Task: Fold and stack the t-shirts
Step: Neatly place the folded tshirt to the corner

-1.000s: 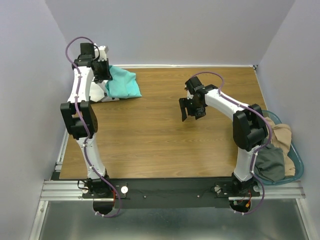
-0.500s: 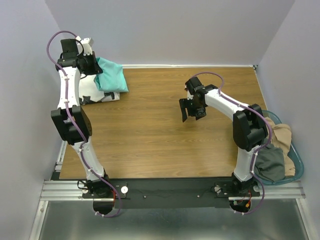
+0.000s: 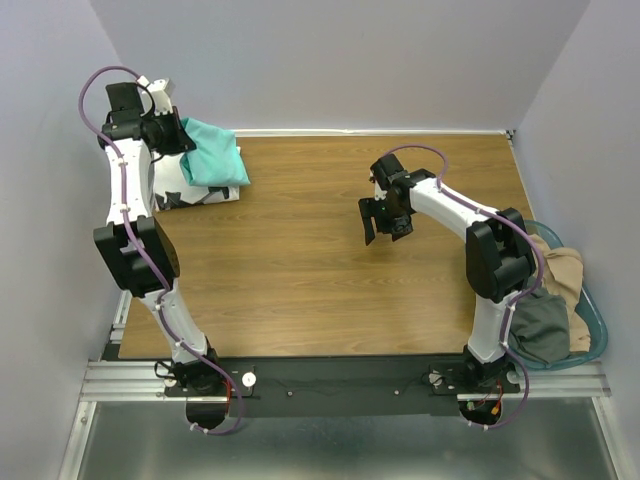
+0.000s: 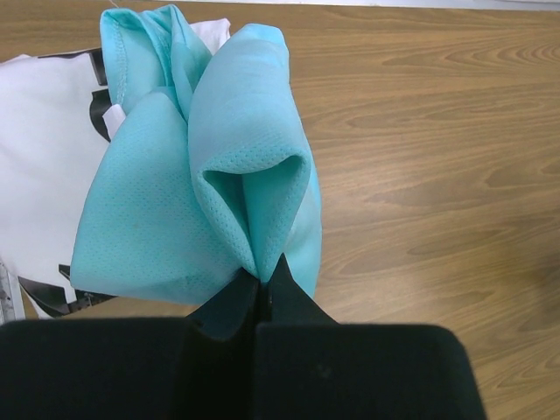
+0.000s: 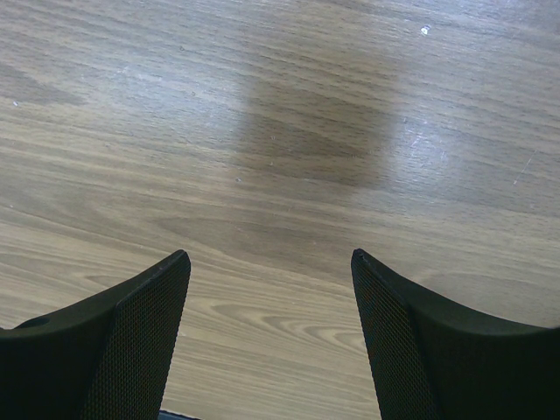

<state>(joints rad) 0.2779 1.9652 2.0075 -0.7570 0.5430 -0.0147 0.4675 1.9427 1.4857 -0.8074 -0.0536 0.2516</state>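
My left gripper (image 3: 178, 135) is shut on a fold of the turquoise t-shirt (image 3: 212, 155) at the table's far left corner. In the left wrist view the gripper (image 4: 262, 273) pinches the bunched turquoise t-shirt (image 4: 219, 184), which hangs over the white t-shirt with black marks (image 4: 44, 184). The white t-shirt (image 3: 185, 190) lies flat under it on the table. My right gripper (image 3: 380, 220) is open and empty above the bare wood at mid-table; it also shows in the right wrist view (image 5: 271, 262).
A teal-rimmed basket (image 3: 597, 330) off the table's right edge holds tan and grey-green clothes. The wooden table (image 3: 330, 270) has walls close behind and on both sides.
My left arm has swung back and to the left, dragging the turquoise t-shirt over the white one toward the far left corner. The right arm has not moved.
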